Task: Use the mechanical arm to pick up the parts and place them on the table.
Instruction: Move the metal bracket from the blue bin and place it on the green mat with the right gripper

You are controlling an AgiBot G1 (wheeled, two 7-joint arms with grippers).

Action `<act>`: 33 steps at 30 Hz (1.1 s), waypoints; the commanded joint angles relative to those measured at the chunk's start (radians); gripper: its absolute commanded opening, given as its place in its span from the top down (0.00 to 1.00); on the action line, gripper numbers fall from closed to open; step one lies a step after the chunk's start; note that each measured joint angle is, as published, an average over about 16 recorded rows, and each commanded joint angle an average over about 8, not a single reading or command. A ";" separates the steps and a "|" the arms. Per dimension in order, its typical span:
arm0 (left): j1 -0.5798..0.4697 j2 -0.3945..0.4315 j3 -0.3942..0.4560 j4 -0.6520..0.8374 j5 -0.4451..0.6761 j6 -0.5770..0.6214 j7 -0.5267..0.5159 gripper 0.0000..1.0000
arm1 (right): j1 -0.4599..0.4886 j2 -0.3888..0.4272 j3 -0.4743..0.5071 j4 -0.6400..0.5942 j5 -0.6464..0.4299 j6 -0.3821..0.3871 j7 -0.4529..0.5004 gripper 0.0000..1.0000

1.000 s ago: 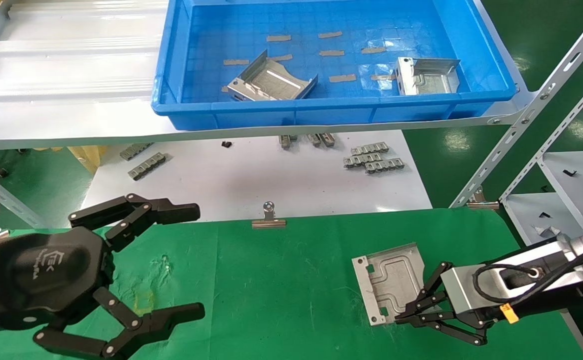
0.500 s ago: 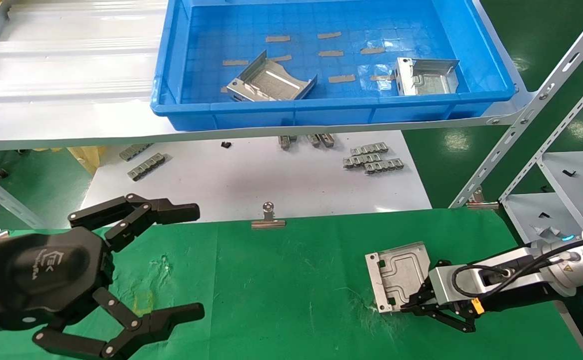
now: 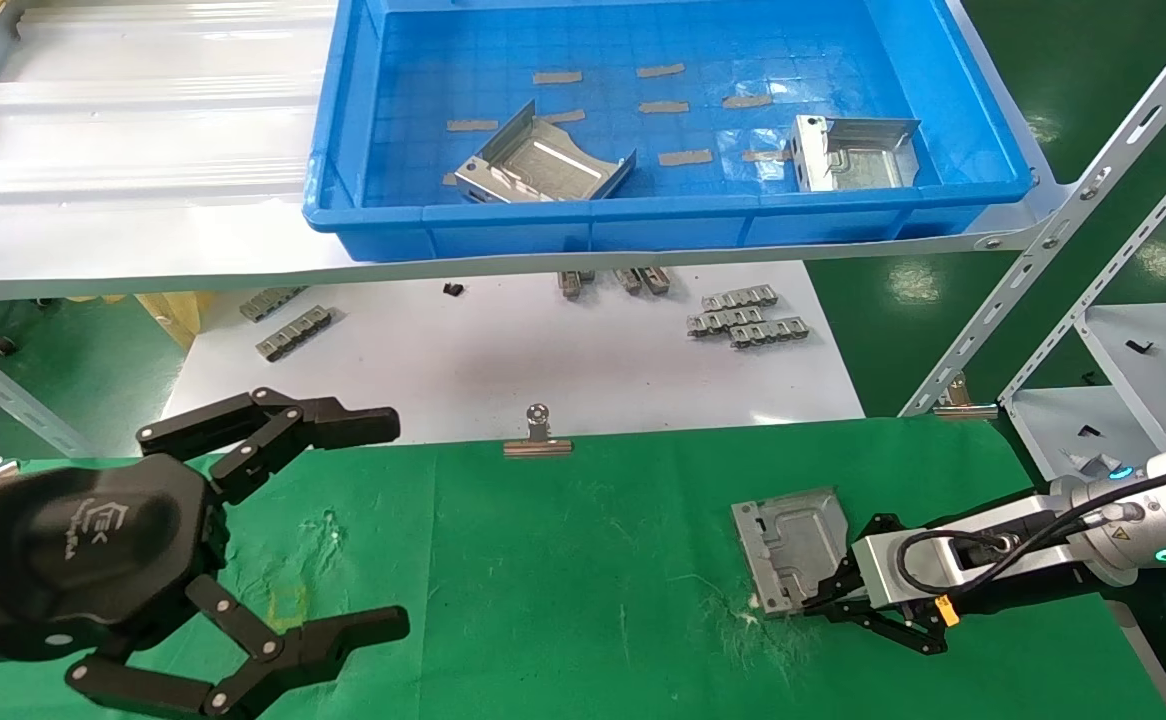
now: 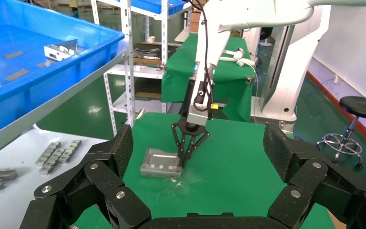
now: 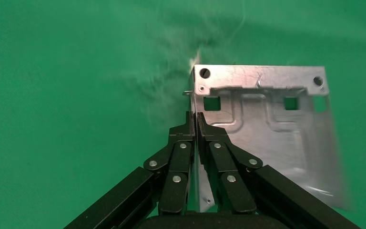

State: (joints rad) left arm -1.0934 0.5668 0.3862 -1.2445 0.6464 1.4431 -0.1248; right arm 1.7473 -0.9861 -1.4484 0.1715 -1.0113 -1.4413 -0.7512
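A silvery stamped part (image 3: 791, 545) lies low on the green table (image 3: 563, 580) at the right. My right gripper (image 3: 811, 603) is shut on its bent-up side wall. In the right wrist view the fingertips (image 5: 190, 125) pinch the thin wall edge of the part (image 5: 271, 129). The left wrist view shows the part (image 4: 161, 163) resting on the cloth with the right gripper (image 4: 181, 161) at its side. Two more parts (image 3: 543, 165) (image 3: 853, 152) lie in the blue tray (image 3: 643, 225). My left gripper (image 3: 388, 525) is open and empty over the table's front left.
The blue tray stands on a raised grey shelf (image 3: 143, 200). A white board (image 3: 503, 350) behind the table carries small grey chain-like strips (image 3: 743, 318). A silver binder clip (image 3: 538, 435) sits on the table's far edge. A perforated rack post (image 3: 1063, 220) rises at the right.
My right gripper has brought the part down toward the cloth and drawn it slightly to the right. The left arm has not moved.
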 commanded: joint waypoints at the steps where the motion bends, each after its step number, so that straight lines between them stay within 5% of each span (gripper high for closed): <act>1: 0.000 0.000 0.000 0.000 0.000 0.000 0.000 0.00 | -0.002 -0.008 -0.004 -0.012 -0.008 0.015 -0.025 0.00; 7: 0.000 0.000 0.000 0.000 0.000 0.000 0.000 0.00 | 0.016 -0.007 0.008 -0.031 0.008 -0.019 -0.045 0.00; 15: 0.000 0.000 0.000 0.000 0.000 0.000 0.000 0.00 | 0.055 0.029 0.049 -0.018 0.095 -0.146 0.062 0.00; 24: 0.000 0.000 0.000 0.000 0.000 0.000 0.000 0.00 | 0.040 0.109 0.088 0.103 0.233 -0.165 0.214 0.00; 33: 0.000 0.000 0.000 0.000 0.000 0.000 0.000 0.00 | 0.035 0.113 0.091 0.108 0.241 -0.164 0.217 0.00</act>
State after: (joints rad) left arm -1.0932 0.5667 0.3861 -1.2444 0.6463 1.4429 -0.1247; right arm 1.7762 -0.8697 -1.3483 0.2891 -0.7679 -1.6052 -0.5269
